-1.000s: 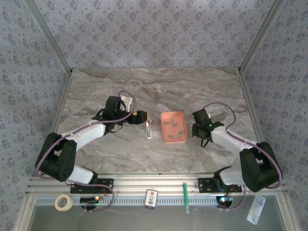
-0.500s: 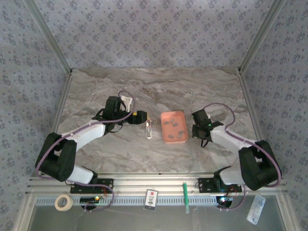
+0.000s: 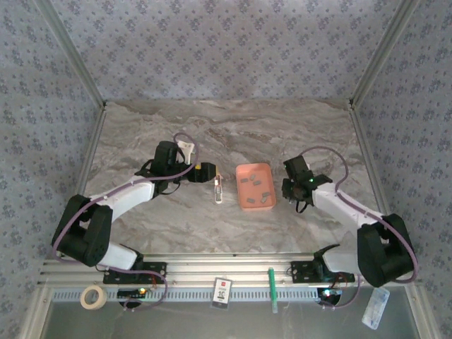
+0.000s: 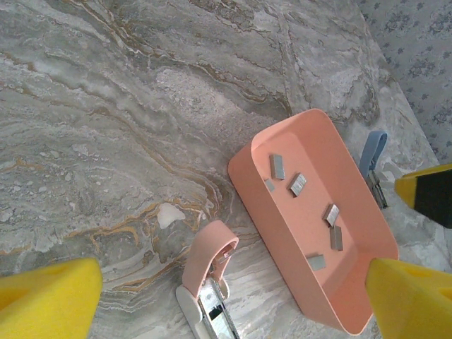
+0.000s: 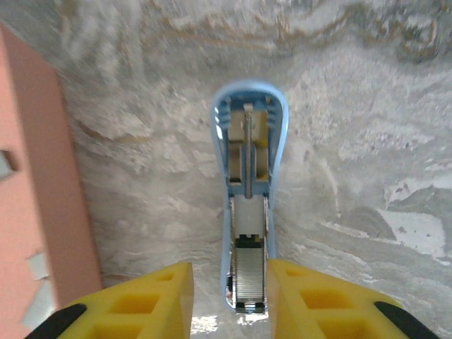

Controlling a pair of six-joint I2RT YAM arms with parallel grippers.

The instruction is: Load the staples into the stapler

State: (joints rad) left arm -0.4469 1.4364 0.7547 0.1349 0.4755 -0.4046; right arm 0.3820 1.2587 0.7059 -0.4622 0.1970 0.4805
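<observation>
The pale-blue stapler (image 5: 248, 212) lies open on the marble, its rail up, with a grey strip of staples (image 5: 248, 282) in the rail. My right gripper (image 5: 229, 300) hangs over the stapler's near end, open. Its left finger (image 5: 141, 304) stands clear of the shell and its right finger (image 5: 318, 300) is close beside it. Several more staples (image 4: 297, 184) lie loose in the salmon-pink tray (image 4: 247, 166). In the top view the right gripper (image 3: 295, 189) is just right of the tray (image 3: 244, 201). My left gripper (image 4: 233, 293) is wide open and holds nothing.
A second, pink stapler (image 4: 208, 272) with a whitish base lies open on the marble just left of the tray, between the left gripper's fingers; the top view shows it (image 3: 218, 189) too. Bare marble stretches behind the tray and both arms.
The right gripper's jaws have parted from shut to slightly apart, and the right forearm has shifted a little. The left arm, tray and pink stapler have not moved.
</observation>
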